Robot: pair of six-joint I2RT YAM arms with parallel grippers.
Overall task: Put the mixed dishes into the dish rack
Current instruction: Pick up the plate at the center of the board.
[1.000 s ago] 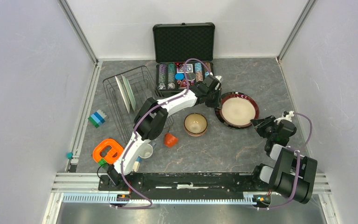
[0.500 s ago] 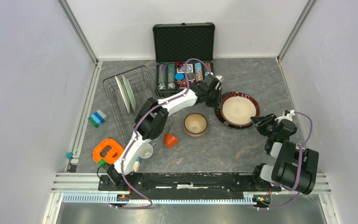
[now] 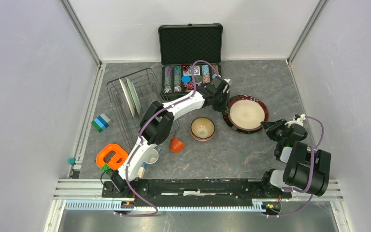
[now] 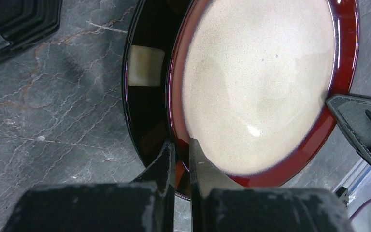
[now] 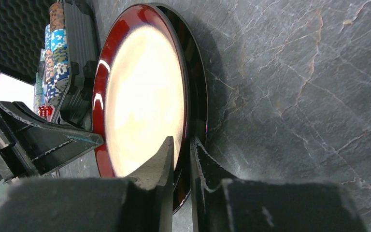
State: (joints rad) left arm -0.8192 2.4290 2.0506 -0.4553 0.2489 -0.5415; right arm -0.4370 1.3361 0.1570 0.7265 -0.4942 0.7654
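Your grey tabletop (image 3: 232,154) carries the dish rack (image 3: 147,89), open chip case (image 3: 190,44), tan bowl (image 3: 202,128), orange cup (image 3: 176,144), white cup (image 3: 151,155), orange ring toy (image 3: 111,155) and toy block (image 3: 100,122).

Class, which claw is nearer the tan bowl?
Left. The left claw grips the plate rim on the side facing the tan bowl; the right claw is at the plate's far rim.

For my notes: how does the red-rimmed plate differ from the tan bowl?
The plate is wider and flat; the bowl is smaller and deep. The left gripper and right gripper pinch the plate's rim; nothing touches the bowl. Both are round, beige inside.
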